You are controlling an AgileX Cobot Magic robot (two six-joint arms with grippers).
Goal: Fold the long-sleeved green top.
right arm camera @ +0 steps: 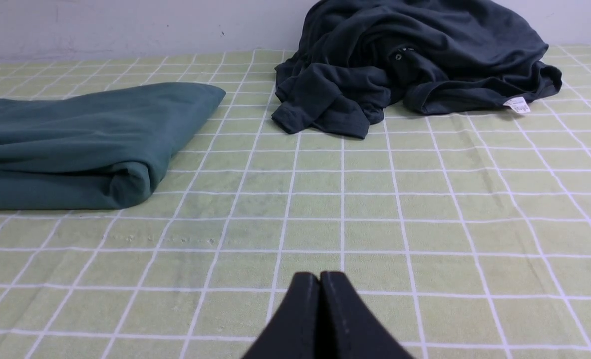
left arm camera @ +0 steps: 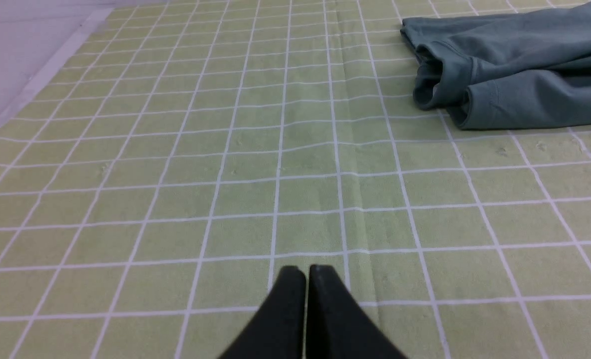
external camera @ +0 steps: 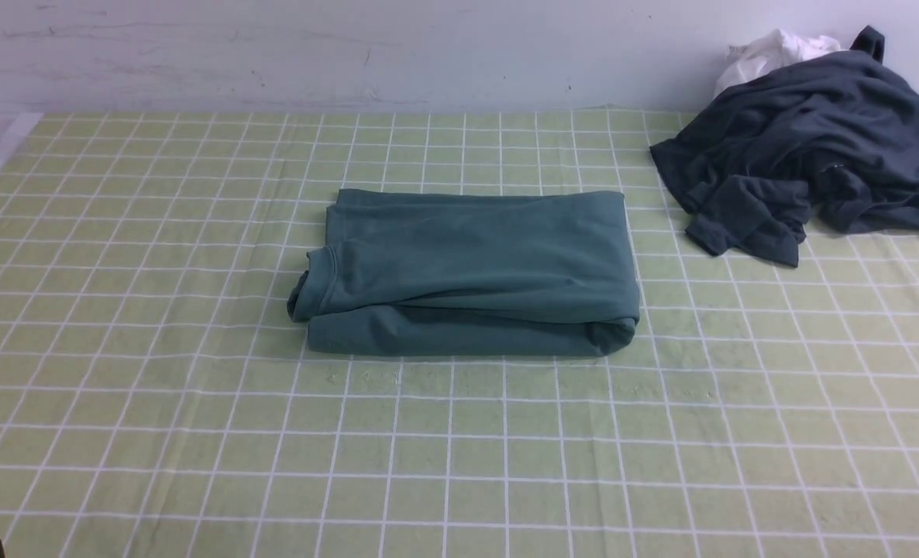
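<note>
The left gripper [left arm camera: 306, 271] is hovering with its fingers pressed together over the green checked cloth [left arm camera: 225, 164], well apart from the green long-sleeved top [left arm camera: 515, 75], which is lying folded.

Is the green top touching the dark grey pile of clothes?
No. The green long-sleeved top lies folded mid-table, with bare checked cloth between it and the charcoal-grey garment.

A plain test setup for handling clothes rather than a lived-in home: a surface [external camera: 459, 434] covered by a light green checked cloth, pushed against a bare, scuffed white wall [external camera: 351, 54], with only garments lying about
</note>
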